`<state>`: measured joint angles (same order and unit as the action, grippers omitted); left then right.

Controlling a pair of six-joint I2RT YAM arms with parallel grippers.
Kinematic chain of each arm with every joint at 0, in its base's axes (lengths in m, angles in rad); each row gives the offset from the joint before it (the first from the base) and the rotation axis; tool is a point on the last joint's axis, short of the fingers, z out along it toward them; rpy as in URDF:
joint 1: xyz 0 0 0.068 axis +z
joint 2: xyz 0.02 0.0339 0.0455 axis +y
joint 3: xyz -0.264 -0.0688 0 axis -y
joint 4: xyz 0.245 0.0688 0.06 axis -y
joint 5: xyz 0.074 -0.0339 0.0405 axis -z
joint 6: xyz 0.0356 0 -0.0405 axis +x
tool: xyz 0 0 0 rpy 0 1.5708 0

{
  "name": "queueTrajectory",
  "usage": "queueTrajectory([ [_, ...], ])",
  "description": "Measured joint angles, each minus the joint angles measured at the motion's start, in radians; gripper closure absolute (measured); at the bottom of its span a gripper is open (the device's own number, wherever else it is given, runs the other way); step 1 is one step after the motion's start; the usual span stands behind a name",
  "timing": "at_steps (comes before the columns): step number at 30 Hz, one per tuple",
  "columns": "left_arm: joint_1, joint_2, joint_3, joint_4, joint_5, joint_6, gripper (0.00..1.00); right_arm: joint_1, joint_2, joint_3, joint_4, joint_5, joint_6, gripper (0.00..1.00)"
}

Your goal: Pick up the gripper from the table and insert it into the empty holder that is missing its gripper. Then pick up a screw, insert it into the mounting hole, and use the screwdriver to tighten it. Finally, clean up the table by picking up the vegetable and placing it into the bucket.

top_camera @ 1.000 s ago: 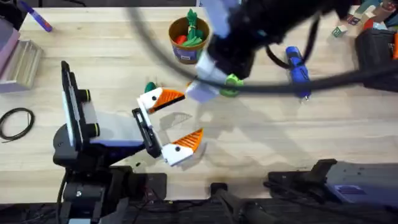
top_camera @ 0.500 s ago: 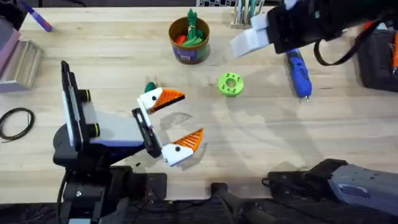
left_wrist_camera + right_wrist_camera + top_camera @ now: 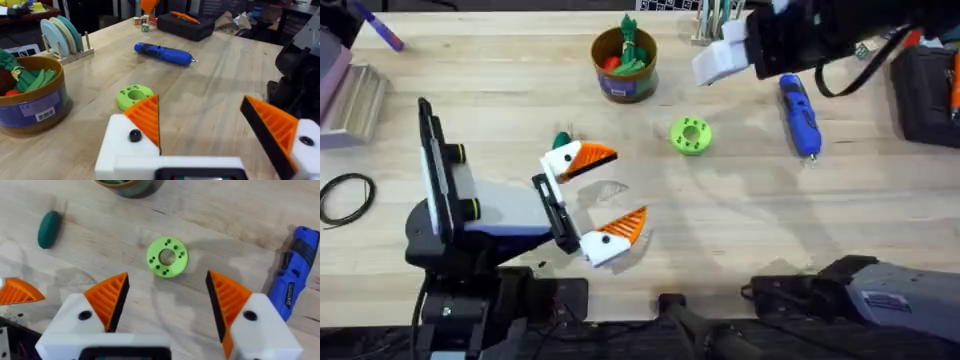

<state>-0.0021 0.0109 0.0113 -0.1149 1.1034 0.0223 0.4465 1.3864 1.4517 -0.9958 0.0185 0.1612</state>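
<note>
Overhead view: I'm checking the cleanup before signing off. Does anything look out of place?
One thing: a small dark green piece lies loose on the table beside the left pincer, outside the bucket that holds other vegetables. Nothing looks spilled or broken.

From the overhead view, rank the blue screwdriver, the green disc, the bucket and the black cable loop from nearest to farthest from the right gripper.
1. The blue screwdriver, just beside the right gripper, toward the table's right.
2. The green disc, toward the table's middle; the bucket, along the far edge, is too close to it to rank apart.
3. The black cable loop, at the left edge.
</note>
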Motion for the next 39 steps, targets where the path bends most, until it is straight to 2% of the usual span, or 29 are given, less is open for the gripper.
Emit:
queueTrajectory([
  [4, 0.000, 0.000, 0.000, 0.000, 0.000, 0.000, 0.013, 0.000, 0.008, 0.000, -0.011, 0.003, 0.000, 0.073],
  [5, 0.000, 0.000, 0.000, 0.000, 0.000, 0.000, 0.089, -0.002, 0.008, 0.000, -0.018, 0.003, 0.000, 0.072],
  [6, 0.000, 0.000, 0.000, 0.000, 0.000, 0.000, 0.206, -0.005, 0.008, 0.000, -0.025, 0.003, 0.000, 0.072],
  [10, 0.000, 0.000, 0.000, 0.000, -0.001, 0.000, 0.841, -0.037, 0.008, 0.000, -0.028, 0.003, 0.001, 0.071],
  [11, 0.000, 0.000, 0.000, 0.001, -0.001, 0.007, 0.955, -0.048, 0.008, 0.000, -0.027, 0.003, 0.005, 0.071],
  [12, 0.000, 0.000, 0.000, 0.001, -0.001, 0.005, 0.985, -0.061, 0.008, 0.000, -0.025, 0.003, 0.012, 0.071],
  [24, 0.000, 0.000, 0.000, 0.001, -0.001, 0.008, 0.987, -0.249, 0.008, 0.000, -0.027, 0.006, 0.045, 0.070],
  [31, 0.000, 0.000, 0.000, 0.001, -0.001, 0.008, 0.987, -0.333, 0.021, -0.002, -0.027, 0.077, 0.047, 0.070],
  [39, 0.000, 0.000, 0.000, 0.000, -0.001, 0.008, 0.987, -0.452, 0.159, -0.002, -0.021, 0.105, -0.023, 0.068],
])
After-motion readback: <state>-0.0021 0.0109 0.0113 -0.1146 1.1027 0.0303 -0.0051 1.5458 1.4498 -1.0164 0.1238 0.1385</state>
